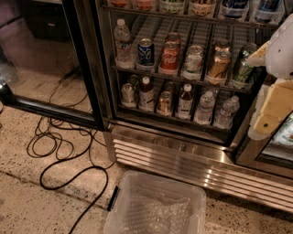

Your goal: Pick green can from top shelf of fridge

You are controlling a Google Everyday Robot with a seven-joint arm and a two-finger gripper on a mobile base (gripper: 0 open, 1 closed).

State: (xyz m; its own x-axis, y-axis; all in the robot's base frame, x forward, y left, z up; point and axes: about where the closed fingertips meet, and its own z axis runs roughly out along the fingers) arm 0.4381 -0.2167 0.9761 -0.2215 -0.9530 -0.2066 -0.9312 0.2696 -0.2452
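Stainless-steel fridge [174, 137] stands with its black-framed glass door [46, 59] swung out to the left, so the racks are unscreened. On the top shelf [206, 19], a thin dark wire rack, the green can [171, 5] is cut off by the upper edge, third from the left; only its shiny base shows. The cream, blocky hand [270, 109] hangs at the right edge, well apart from the can; its fingers are apart. Below the louvred grille [183, 162], a clear plastic bin [155, 205] and a looping black cable [68, 155] lie on the speckled floor [27, 205].
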